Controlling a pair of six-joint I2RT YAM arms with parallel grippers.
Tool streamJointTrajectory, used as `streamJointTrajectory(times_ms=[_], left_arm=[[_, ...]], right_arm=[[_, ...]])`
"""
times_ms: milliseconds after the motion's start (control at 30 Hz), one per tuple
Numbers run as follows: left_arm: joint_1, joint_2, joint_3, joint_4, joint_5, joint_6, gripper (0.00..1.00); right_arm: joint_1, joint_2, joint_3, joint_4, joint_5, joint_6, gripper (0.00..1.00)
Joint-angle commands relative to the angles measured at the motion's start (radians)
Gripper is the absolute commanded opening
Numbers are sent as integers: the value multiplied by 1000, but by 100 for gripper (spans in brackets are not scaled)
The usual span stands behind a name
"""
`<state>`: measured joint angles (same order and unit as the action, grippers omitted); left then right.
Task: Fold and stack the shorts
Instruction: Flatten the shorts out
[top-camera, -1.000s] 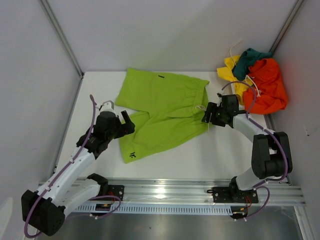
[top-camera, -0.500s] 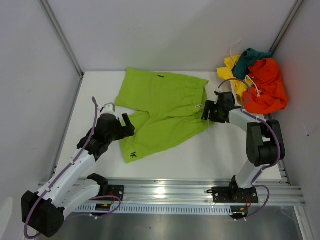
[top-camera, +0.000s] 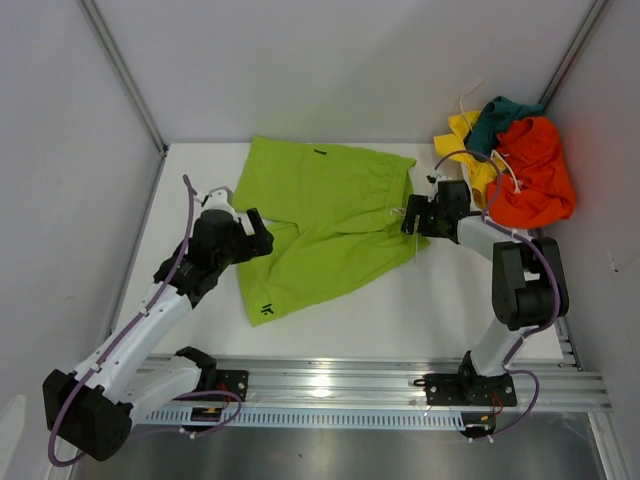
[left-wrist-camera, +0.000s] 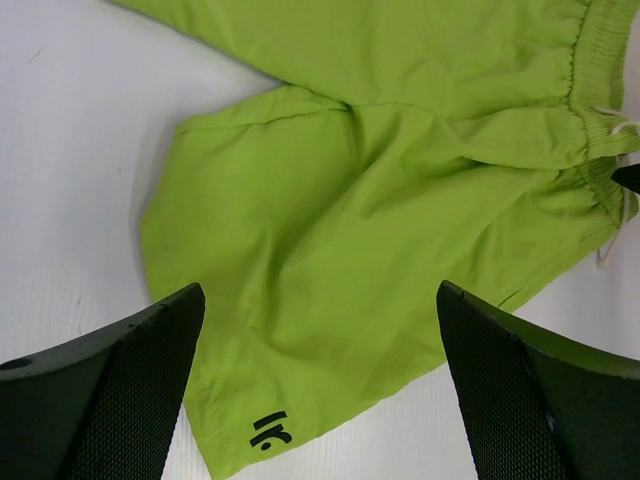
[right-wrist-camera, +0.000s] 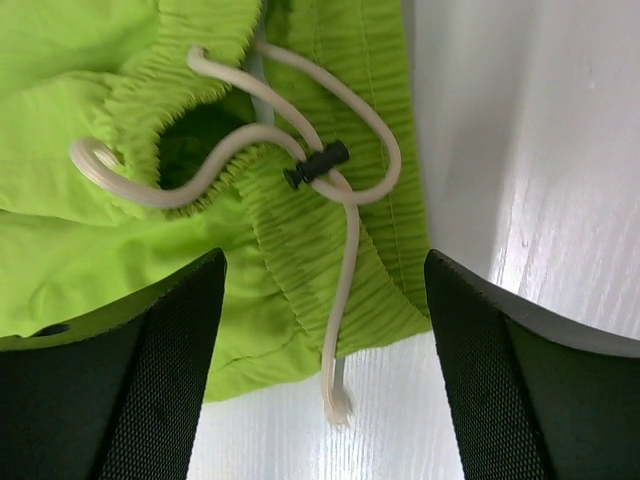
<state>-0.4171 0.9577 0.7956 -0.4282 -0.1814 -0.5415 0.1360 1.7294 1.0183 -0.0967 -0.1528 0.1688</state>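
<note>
The lime green shorts (top-camera: 325, 220) lie spread flat on the white table, waistband to the right, a black logo (left-wrist-camera: 268, 429) at the near leg hem. My left gripper (top-camera: 254, 232) is open and empty, at the left edge of the shorts, over the near leg (left-wrist-camera: 320, 330). My right gripper (top-camera: 410, 222) is open and empty, just above the waistband (right-wrist-camera: 300, 240) and its white drawstring (right-wrist-camera: 345, 250). The orange (top-camera: 535, 175), yellow (top-camera: 462, 140) and dark teal (top-camera: 500, 115) shorts sit piled at the back right corner.
Grey walls close in the table on the left, back and right. A metal rail (top-camera: 400, 385) runs along the near edge. Bare white table (top-camera: 450, 310) lies in front of the shorts.
My left gripper has moved slightly back along the shorts' left edge. My right gripper has moved back a little, staying at the waistband. The shorts have not moved.
</note>
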Motion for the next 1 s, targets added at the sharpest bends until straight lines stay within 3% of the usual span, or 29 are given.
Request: streamJointTrajectory(times_ms=[0,167,433,567,800,967], left_arm=[[-15,-2,57,13,-16,17,99],[-15,12,74,8,-27,26,99],[-15,101,137,48,-3,14,99],[-15,139,174,59,5,12,99],[-15,128,189,51,2,21,99],[-15,141,204,58,-9,32,99]], right_arm=[[-4,45,83,14,-57,-38,79],[-4,50,72,-24,-155,-17,62],[-3,-45,-33,-78,-191,-5,68],[-6,-85,-66,-41,-136,-2,80],[-9,-45,14,-81,-137,-5,80],[16,-19,11,-112,-154,24,70]])
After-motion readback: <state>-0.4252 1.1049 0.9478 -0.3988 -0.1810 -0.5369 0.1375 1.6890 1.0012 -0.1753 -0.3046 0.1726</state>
